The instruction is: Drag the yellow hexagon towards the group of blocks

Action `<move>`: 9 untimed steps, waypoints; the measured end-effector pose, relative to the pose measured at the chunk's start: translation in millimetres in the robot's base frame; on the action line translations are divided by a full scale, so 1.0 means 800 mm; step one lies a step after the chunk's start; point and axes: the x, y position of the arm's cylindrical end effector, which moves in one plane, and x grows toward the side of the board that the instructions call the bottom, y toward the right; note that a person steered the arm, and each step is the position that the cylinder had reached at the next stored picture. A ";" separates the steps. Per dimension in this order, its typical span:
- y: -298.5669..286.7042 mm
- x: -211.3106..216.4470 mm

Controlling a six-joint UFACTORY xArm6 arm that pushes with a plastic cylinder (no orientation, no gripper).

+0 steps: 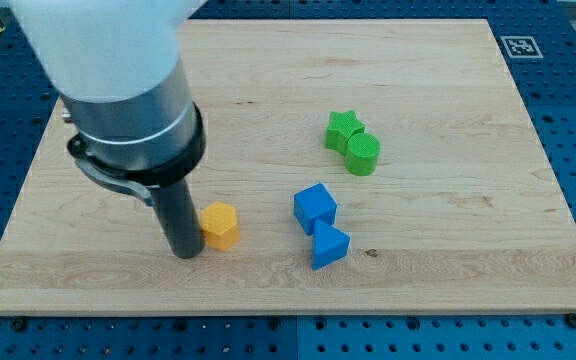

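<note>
On the bench (pixel 268 290), my tip (pixel 185 254), a plain rod with no jaws to open or close, was seen touching the yellow hexagon (pixel 219 225) at its nine o'clock, with the blue cube (pixel 315 207) at three o'clock.

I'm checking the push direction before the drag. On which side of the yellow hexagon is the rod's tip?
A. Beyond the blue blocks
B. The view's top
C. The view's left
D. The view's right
C: my tip sits close against the yellow hexagon on the view's left, with the blue blocks farther right.
</note>
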 end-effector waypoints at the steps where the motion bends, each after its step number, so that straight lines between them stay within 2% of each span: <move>1: 0.012 0.000; 3: 0.046 0.041; 5: 0.078 0.041; 7: 0.087 0.005; 9: 0.057 -0.022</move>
